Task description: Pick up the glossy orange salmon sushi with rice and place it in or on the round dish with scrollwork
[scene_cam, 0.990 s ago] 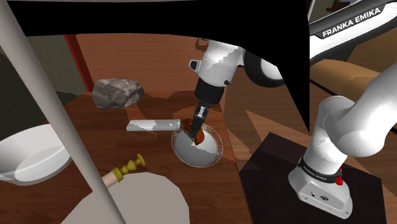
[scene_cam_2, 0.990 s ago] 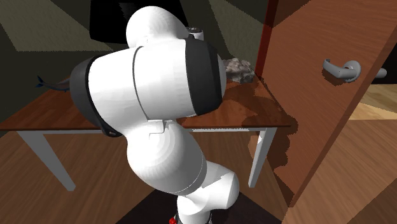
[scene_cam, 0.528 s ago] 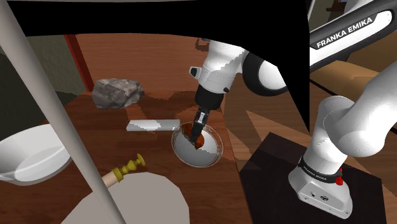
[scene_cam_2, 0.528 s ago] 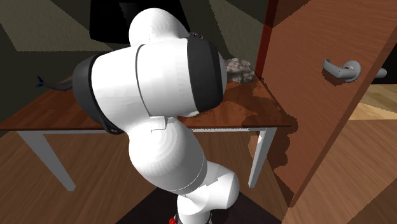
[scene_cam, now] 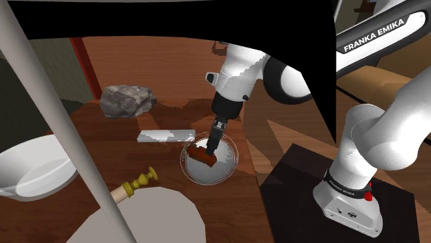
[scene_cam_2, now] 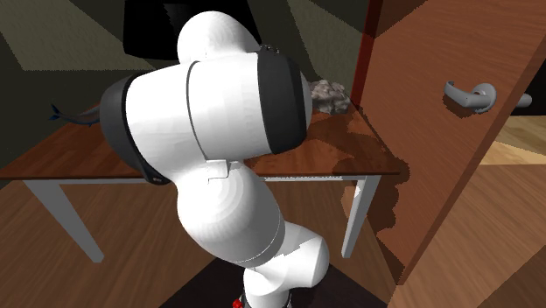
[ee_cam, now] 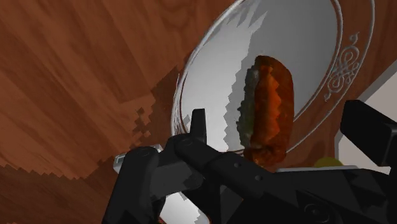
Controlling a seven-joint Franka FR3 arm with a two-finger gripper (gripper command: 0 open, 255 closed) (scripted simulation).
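**Q:** Where does the sushi [scene_cam: 202,157] lie?

**A:** Orange-brown, it rests on the grey floor of the dish [scene_cam: 232,168], near the middle. The wrist view shows scrollwork on the rim. The dish stands on the wooden table [scene_cam: 173,114], just beside a grey bar [scene_cam: 166,135].

**Q:** And the gripper [scene_cam: 213,143]?

**A:** It is tilted, just above the sushi. Its fingers [ee_cam: 199,124] stand apart, one on each side of the sushi, touching neither flank. A rock [scene_cam: 126,101] lies well apart from the dish.
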